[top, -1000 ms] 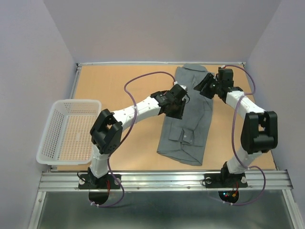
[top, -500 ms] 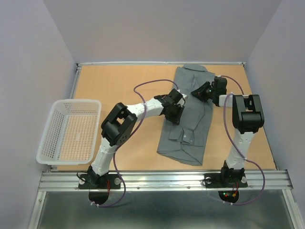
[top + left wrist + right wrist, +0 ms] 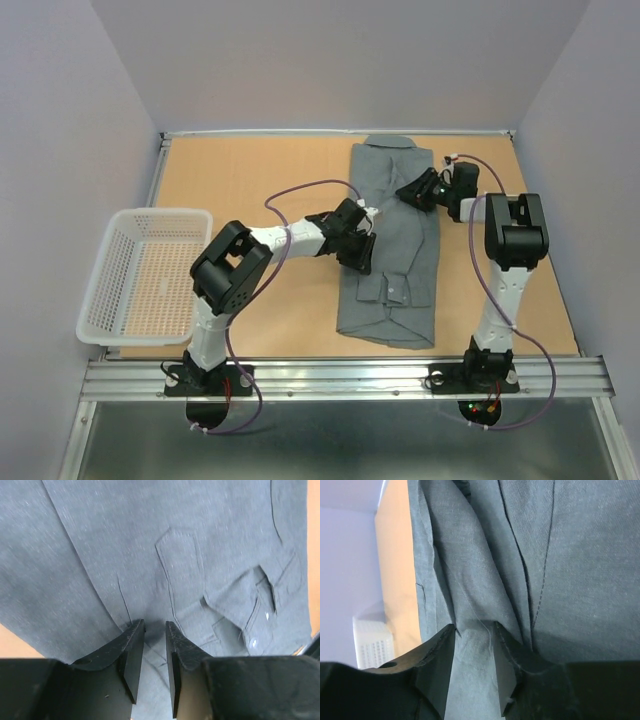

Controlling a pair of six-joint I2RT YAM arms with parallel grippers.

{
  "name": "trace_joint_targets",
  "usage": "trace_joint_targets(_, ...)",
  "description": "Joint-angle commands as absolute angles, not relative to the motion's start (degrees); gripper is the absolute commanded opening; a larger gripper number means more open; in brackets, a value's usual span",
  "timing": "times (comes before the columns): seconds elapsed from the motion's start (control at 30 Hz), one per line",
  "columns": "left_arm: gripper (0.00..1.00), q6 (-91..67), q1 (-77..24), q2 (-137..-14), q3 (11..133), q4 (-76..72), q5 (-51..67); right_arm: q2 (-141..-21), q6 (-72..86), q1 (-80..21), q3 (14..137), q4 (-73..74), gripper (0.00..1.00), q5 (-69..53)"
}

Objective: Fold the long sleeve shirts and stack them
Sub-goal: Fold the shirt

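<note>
You have the grey shirt (image 3: 400,265) lying lengthwise on the wooden table (image 3: 250,170), right of centre in the overhead view. Its collar (image 3: 385,146) sits at the far edge, near the top of the frame, and its hem reaches down toward the arm bases. The sleeves are folded in over the body, so the shirt forms a long, narrow strip. Your left gripper (image 3: 358,246) is down on the shirt's left edge, about halfway along it. In the left wrist view the left gripper (image 3: 155,625) has its fingers drawn close, with a small ridge of grey cloth pinched in the narrow slot between them. A buttoned cuff (image 3: 260,622) lies just to the right of them. Your right gripper (image 3: 413,192) is down on the upper right part of the shirt, below the collar. In the right wrist view the right gripper (image 3: 475,628) has its fingers apart, resting on the cloth, with nothing clamped between them. The white mesh basket (image 3: 95,290) sits at the left of the overhead frame, well apart from the shirt.
</note>
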State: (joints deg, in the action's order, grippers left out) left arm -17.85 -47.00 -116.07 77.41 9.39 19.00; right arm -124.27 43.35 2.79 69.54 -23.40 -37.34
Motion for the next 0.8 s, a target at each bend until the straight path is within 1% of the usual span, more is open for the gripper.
trace_joint_targets(0.0,0.37,-21.9,-47.5,-113.4,67.6,15.3,17.8,-127.7,38.9,-1.4,73.8,-19.0,0.45,-37.2)
trace_joint_targets(0.13,0.44,-25.3,-46.0,-110.3,66.6,14.8,12.8,-128.1,39.0,-2.8,78.8,-17.5,0.48,-37.6)
trace_joint_targets(0.2,0.51,-26.3,-44.7,-108.7,69.4,15.7,11.2,-126.6,38.8,-2.9,80.1,-16.6,0.51,-37.3)
trace_joint_targets(0.23,0.58,-27.3,-43.8,-107.5,70.8,16.3,9.3,-123.9,38.0,-3.0,81.0,-14.3,0.56,-36.7)
trace_joint_targets(0.27,0.62,-27.8,-43.3,-106.9,73.9,17.0,8.4,-122.1,35.5,-2.9,81.4,-12.4,0.60,-36.0)
trace_joint_targets(0.3,0.67,-28.8,-43.1,-106.1,75.4,18.0,6.8,-118.2,34.4,-2.9,81.5,-8.7,0.66,-34.3)
trace_joint_targets(0.33,0.73,-29.3,-42.9,-105.2,76.7,18.5,5.8,-116.0,33.0,-2.9,81.5,-6.5,0.70,-33.2)
trace_joint_targets(0.37,0.82,-29.8,-42.9,-103.5,79.2,19.9,4.9,-113.8,30.0,-2.9,80.8,-4.0,0.73,-30.0)
trace_joint_targets(0.4,0.84,-30.4,-43.0,-102.5,80.0,20.6,3.8,-111.0,28.8,-2.9,80.1,-1.5,0.79,-28.2)
trace_joint_targets(0.43,0.85,-31.0,-42.9,-101.6,80.4,21.0,3.5,-106.1,27.9,-2.9,79.0,3.2,0.82,-26.6)
trace_joint_targets(0.53,0.86,-34.7,-43.1,-97.4,78.8,20.7,3.4,-98.1,27.2,-2.9,71.9,8.3,0.88,-19.8)
trace_joint_targets(0.57,0.85,-35.8,-43.0,-95.9,77.5,20.1,3.6,-93.3,27.2,-3.1,68.2,11.5,0.89,-18.5)
trace_joint_targets(0.67,0.83,-36.2,-43.1,-95.4,76.6,20.0,3.7,-85.0,26.5,-4.6,63.0,18.1,0.89,-15.4)
trace_joint_targets(0.7,0.82,-36.3,-43.2,-95.5,76.6,21.0,3.2,-82.7,26.3,-5.6,60.1,19.7,0.88,-11.8)
trace_joint_targets(0.77,0.79,-36.6,-43.2,-96.2,76.0,22.3,4.0,-79.5,25.8,-9.2,58.0,24.3,0.85,-9.3)
